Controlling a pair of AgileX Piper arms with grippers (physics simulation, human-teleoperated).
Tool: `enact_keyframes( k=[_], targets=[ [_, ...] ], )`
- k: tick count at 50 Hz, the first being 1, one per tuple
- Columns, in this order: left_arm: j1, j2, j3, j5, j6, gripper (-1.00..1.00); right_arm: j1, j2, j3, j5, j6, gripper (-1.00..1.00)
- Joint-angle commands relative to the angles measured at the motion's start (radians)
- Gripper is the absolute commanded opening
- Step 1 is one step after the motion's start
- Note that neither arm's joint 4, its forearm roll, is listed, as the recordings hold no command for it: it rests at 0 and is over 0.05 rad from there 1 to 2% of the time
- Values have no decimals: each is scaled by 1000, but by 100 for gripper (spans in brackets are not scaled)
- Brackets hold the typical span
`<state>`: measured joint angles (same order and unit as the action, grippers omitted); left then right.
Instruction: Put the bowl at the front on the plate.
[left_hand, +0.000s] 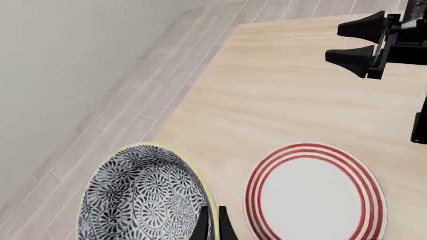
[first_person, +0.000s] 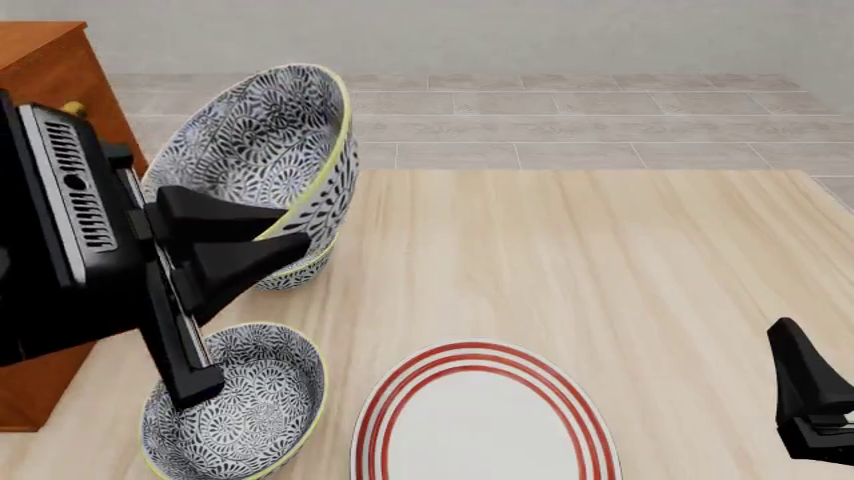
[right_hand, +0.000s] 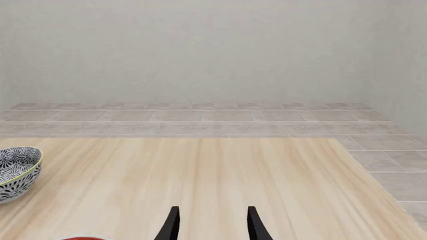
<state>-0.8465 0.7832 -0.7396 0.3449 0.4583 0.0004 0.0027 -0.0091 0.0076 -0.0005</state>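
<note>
1. Left wrist view: the left claw (left_hand: 212, 222) pinches the thin rim of the bowl (left_hand: 143, 197). The bowl looks stiff, glazed and breakable, so the rim is the sensible hold. The plate (left_hand: 313, 192) lies just beside it.
2. Front view: the bowl (first_person: 260, 150) hangs tilted, above the table (first_person: 587, 260) and two similar bowls.
3. Right wrist view: the right claw (right_hand: 212, 225) is open, empty, apart.

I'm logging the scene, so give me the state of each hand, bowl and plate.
Left hand: shut on the lifted bowl's rim.
Right hand: open, empty.
Lifted bowl: off the table, tilted.
Near bowl: upright on the table, empty.
Far bowl: on the table, partly hidden.
Plate: flat on the table, empty.
</note>
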Motion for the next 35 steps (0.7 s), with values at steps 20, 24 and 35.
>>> enact_keyframes(
  k=[20, 24, 35],
  targets=[
    [-332, 254, -41, -78, 54, -100, 0, 0, 1, -1, 0, 100],
    [-369, 283, -58, -78, 55, -100, 0, -1, -1, 2, 0, 100],
    [-472, 347, -85, -84, 54, -100, 0, 0, 0, 0, 0, 100]
  ],
)
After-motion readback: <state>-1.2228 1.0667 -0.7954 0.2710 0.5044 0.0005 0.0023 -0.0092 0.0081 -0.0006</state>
